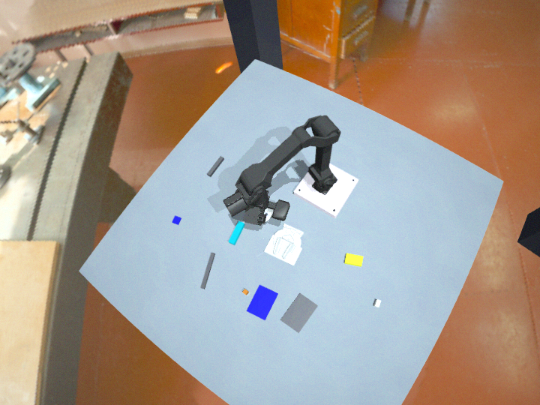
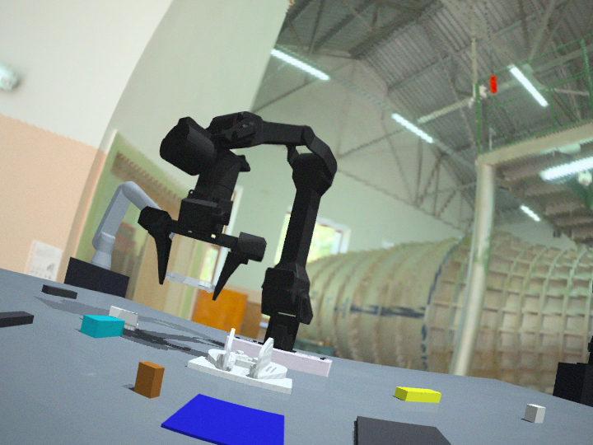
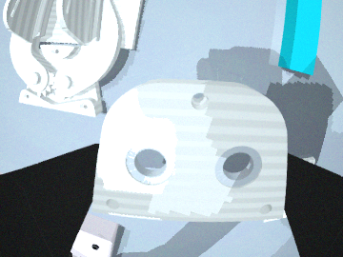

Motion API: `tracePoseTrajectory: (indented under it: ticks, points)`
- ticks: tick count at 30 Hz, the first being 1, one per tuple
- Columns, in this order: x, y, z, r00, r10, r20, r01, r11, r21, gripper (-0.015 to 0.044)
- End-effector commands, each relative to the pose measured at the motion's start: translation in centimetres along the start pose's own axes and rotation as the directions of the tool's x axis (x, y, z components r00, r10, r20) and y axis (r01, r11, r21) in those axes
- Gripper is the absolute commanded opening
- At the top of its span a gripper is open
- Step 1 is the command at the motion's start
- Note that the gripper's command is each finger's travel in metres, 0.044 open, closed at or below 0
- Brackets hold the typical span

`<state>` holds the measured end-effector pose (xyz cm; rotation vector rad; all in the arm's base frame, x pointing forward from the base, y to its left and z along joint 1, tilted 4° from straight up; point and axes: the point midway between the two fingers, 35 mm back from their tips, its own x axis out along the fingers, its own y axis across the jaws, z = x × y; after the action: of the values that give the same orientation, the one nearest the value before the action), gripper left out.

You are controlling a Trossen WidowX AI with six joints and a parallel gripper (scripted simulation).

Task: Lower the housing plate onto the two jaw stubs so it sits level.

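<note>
My gripper [image 2: 189, 289] [image 3: 192, 159] is shut on the white housing plate [image 2: 190, 281] [image 3: 195, 138], which has a rounded edge and two large holes. The plate hangs roughly level, high above the table, between the two fingers. A bit of it shows beneath the hand in the top view. The white base [image 1: 292, 258] [image 2: 282, 384] [image 3: 88, 107] lies on the table, off to one side of the plate. The left jaw [image 2: 230, 352] and the right jaw [image 2: 264, 358] stand up on it. In the wrist view the base is at the upper left, partly cut off.
A cyan block [image 1: 236, 232] [image 2: 101, 325] [image 3: 302, 35] lies near the hand; a white block [image 2: 123, 317] stands behind it. An orange block [image 1: 244, 291] [image 2: 148, 379], blue sheet [image 1: 262, 302] [image 2: 230, 421], grey sheet [image 1: 298, 312] and yellow block [image 1: 353, 259] [image 2: 417, 394] surround the base's near side.
</note>
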<state>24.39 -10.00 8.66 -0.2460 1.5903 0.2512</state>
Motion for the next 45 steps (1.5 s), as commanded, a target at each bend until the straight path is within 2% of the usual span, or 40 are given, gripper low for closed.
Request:
tracePoseTrajectory:
  ticks: [1,30,45]
  points:
    - [-0.1,1.2,0.3,1.0,0.003,0.003,-0.003,1.0,0.017,0.0351]
    - [0.3,10.5,1.7,1.0,0.014,0.0,-0.014,0.99,0.14,0.0351]
    - [0.3,10.7,1.7,1.0,0.015,-0.001,-0.014,0.99,0.143,0.0351]
